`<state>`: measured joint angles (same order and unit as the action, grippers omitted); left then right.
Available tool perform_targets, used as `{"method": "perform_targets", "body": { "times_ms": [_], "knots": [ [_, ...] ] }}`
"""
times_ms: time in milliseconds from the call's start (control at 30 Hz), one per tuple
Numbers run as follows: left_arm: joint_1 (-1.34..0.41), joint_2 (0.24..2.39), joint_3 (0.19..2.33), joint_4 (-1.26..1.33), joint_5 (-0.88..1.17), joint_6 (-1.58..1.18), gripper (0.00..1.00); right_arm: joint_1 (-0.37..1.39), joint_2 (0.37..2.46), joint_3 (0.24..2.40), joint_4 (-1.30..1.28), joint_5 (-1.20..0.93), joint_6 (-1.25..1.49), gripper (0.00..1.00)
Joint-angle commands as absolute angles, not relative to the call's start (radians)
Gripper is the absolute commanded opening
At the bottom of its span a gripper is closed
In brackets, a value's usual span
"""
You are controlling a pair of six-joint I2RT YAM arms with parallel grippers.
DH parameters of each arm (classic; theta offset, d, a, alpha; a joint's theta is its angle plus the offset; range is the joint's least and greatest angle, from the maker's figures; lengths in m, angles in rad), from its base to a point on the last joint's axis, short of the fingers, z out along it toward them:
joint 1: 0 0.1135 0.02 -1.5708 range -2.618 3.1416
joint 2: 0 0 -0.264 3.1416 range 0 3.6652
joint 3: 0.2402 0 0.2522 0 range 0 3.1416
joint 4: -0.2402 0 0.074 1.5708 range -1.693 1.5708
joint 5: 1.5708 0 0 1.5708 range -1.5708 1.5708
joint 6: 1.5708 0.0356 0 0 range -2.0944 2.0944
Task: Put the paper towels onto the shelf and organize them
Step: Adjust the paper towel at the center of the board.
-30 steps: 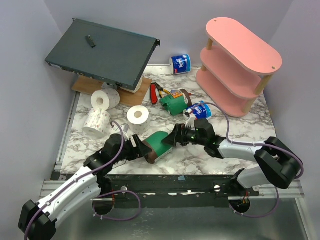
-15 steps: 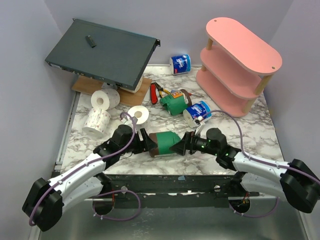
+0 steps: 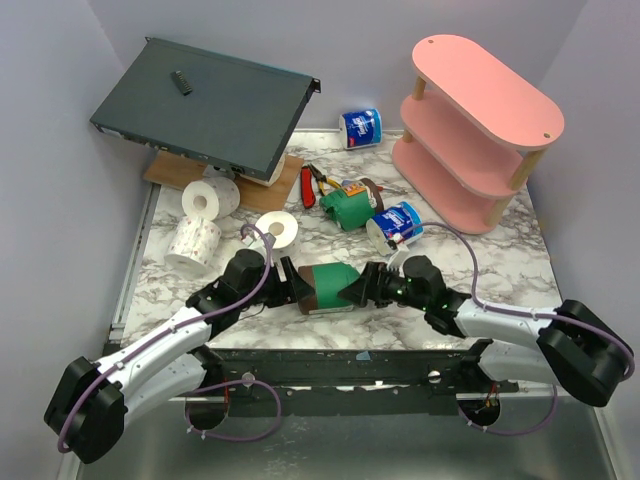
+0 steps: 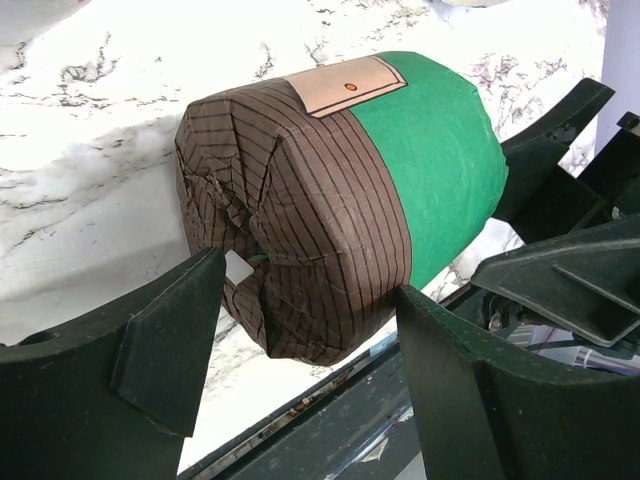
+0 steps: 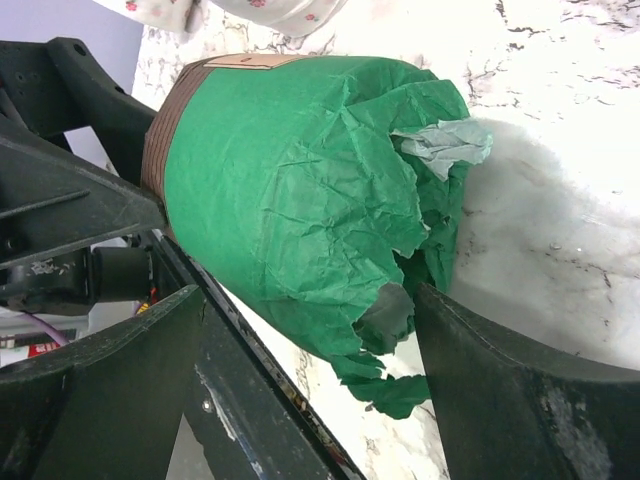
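- Green-wrapped paper towel roll with a brown striped band (image 3: 335,283) lies on its side, low at the near edge of the white marble-pattern table (image 3: 500,265), between the two arms. Cannot tell if it rests on the top or hangs just off it.
- left gripper (image 3: 298,288) is part open at the brown end. In its wrist view the black fingers (image 4: 165,340) stand apart at that end of the roll (image 4: 350,200).
- right gripper (image 3: 358,288) straddles the crumpled green end of the roll (image 5: 290,190). Its jaws are spread wide and not squeezing, with the fingers (image 5: 500,400) just beside the wrap.
- Step in hand, my read: a grasp with both arms. The pink three-tier shelf with wooden dowel posts (image 3: 490,90) stands far right, well apart from the roll, on the right arm's side.
- To do it well:
  - right should slide further over the body so the pads land on firm roll, not on loose torn paper at the end
  - it should close square across the width
  - left should lift only once right has it firm
- Wrap looks soft, so a hard squeeze likely dents it. It may slip if only paper is pinched.
- Carry path: a blue-and-white wrapped roll (image 3: 397,222) lies just beyond the right arm, with a second green roll (image 3: 348,210) near it. Lift over both before heading to a tier.
- No roll visible on the shelf. Bare white rolls (image 3: 276,228) sit at left, so most of the job looks undone.
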<state>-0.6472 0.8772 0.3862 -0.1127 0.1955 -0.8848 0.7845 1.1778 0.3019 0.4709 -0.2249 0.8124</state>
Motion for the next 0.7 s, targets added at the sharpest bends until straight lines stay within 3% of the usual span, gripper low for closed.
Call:
{"method": "perform_targets", "body": {
  "times_ms": [0, 667],
  "knots": [
    [-0.639, 0.861, 0.397, -0.094, 0.214, -0.875, 0.72, 0.788, 1.212, 0.293, 0.609, -0.262, 0.836, 0.86],
    [-0.64, 0.855, 0.333, -0.011, 0.247, -0.889, 0.71, 0.788, 1.4, 0.277, 0.911, -0.466, 0.872, 0.75]
  ]
}}
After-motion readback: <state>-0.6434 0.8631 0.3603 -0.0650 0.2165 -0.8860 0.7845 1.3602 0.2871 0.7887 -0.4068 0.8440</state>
